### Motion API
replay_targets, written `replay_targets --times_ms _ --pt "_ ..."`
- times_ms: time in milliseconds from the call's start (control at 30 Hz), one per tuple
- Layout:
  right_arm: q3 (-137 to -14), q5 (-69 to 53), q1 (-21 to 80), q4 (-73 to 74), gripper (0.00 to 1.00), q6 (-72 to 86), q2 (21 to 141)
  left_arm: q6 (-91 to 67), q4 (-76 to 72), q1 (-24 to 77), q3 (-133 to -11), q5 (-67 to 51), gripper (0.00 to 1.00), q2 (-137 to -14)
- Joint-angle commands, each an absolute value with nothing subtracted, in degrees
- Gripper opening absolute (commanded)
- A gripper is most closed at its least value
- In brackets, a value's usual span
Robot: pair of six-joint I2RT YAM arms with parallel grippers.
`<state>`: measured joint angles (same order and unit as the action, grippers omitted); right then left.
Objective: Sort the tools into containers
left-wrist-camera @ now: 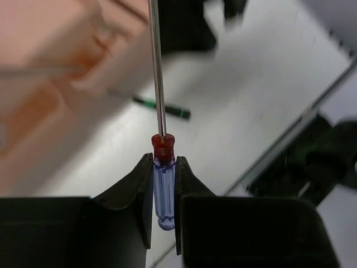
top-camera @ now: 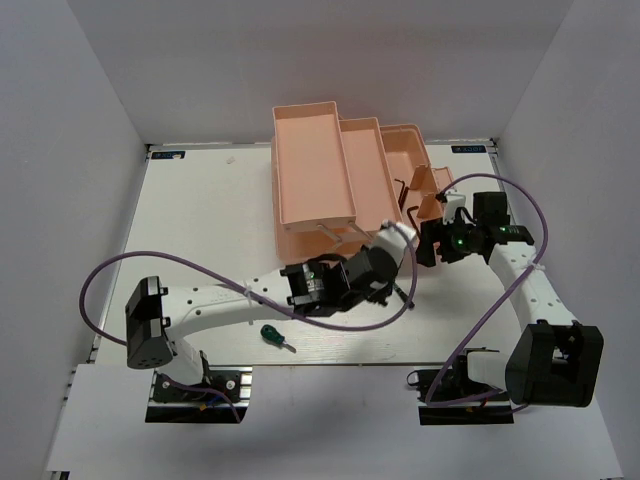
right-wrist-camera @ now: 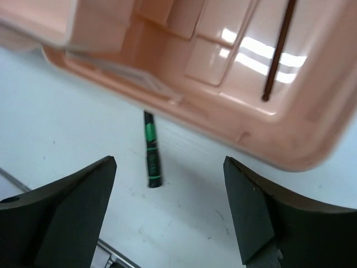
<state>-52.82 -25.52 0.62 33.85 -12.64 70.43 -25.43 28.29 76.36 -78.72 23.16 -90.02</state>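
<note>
The salmon-pink toolbox (top-camera: 315, 170) stands open at the back centre, its trays stepped out. My left gripper (left-wrist-camera: 163, 159) is shut on a blue-handled precision screwdriver (left-wrist-camera: 164, 190) with a red collar, its steel shaft pointing forward past the toolbox (left-wrist-camera: 50, 67). In the top view the left gripper (top-camera: 400, 245) is at the toolbox's front right corner. My right gripper (right-wrist-camera: 169, 162) is open and empty over the table. A slim green precision screwdriver (right-wrist-camera: 152, 153) lies ahead of it, beside the toolbox wall (right-wrist-camera: 268, 139). It also shows in the left wrist view (left-wrist-camera: 162, 108). A dark hex key (right-wrist-camera: 278, 53) lies in a compartment.
A stubby green-handled screwdriver (top-camera: 272, 337) lies on the table near the front edge, beside the left arm. The right gripper (top-camera: 432, 240) is close to the left gripper. The right arm shows as a dark blur (left-wrist-camera: 329, 162) in the left wrist view. White walls surround the table.
</note>
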Motion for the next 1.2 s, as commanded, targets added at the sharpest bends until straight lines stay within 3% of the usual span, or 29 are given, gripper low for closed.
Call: replay_targets --times_ms 0,233,533,633,700,733,867,967,1167 --pt "-51.1 -30.8 0.6 36.6 0.84 -17.6 69.7 -18.0 23.2 72.9 -86.1 32.3 0.0 -92.8" --pt "-49.9 -28.3 -1.1 35.7 0.57 -18.2 70.8 -14.9 20.5 63.8 -104.6 36.8 0.0 -106.7" --pt "-44.7 -26.6 -1.8 34.5 0.56 -19.9 66.8 -14.3 25.0 53.9 -125.3 38.1 0.0 -123.1" --pt "-44.4 -26.7 -1.9 35.1 0.71 -22.3 66.9 -14.3 26.4 51.9 -127.4 36.9 0.02 -124.9" --pt "-44.3 -27.9 -1.9 35.7 0.88 -24.9 67.2 -14.3 26.4 51.2 -126.6 34.5 0.11 -125.4" --pt "-44.0 -28.7 -1.8 35.6 0.9 -27.2 67.1 -14.3 26.4 51.2 -126.0 33.8 0.28 -125.4" --pt "-39.6 -30.0 -1.8 27.1 0.9 -34.4 67.1 -14.9 26.4 50.6 -125.4 30.5 0.63 -124.1" --pt "-37.2 -31.1 -1.7 20.9 0.89 -41.6 67.9 -14.9 27.6 50.1 -126.9 28.7 0.72 -122.8" --pt "-35.9 -36.1 -1.8 17.8 0.84 -60.1 70.2 -12.8 27.9 51.3 -122.2 23.7 0.72 -111.5"
